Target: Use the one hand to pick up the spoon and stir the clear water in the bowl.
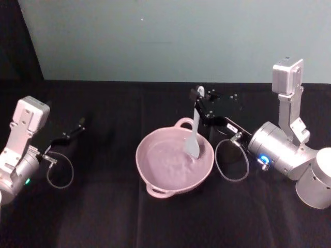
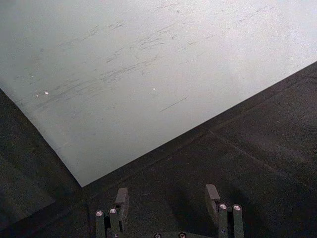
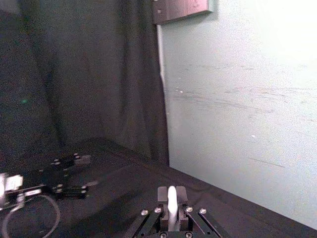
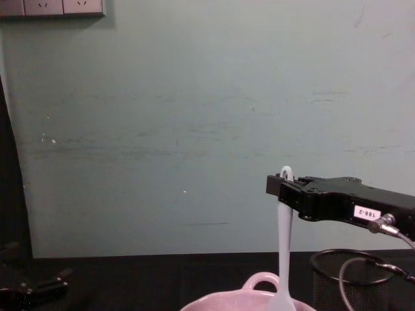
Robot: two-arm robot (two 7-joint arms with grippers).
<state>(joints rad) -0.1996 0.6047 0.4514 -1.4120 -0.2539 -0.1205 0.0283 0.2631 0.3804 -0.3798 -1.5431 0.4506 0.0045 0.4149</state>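
- The right hand [image 1: 199, 95] is reaching in from the bowl's 3 o'clock side. Its jaws are clamping shut on the top of the spoon [image 1: 194, 129], just below the hole in the handle. The right wrist view is showing the white handle pinched between them.
- The spoon is hanging nearly upright, its scoop dipping into the water [image 1: 168, 160] at about 2 o'clock inside the pale pink bowl [image 1: 140, 155], near the wall.
- The bowl is sitting in the middle of the bench [image 1: 103, 217], loop handle at 12 o'clock. A black mesh cup [image 4: 343, 278] is standing near it on the 3 o'clock side.
- The robot is probably stirring. The step is calling for slow circles around the bowl's middle, scoop submerged but clear of the wall, so nothing is slopping over and the bowl is not sliding.
- With so high a pinch, the spoon is at risk of pivoting under drag, so gentle speed is advisable.
- The left hand [image 1: 77, 126] is idling at 9 o'clock, well apart, jaws open and empty.
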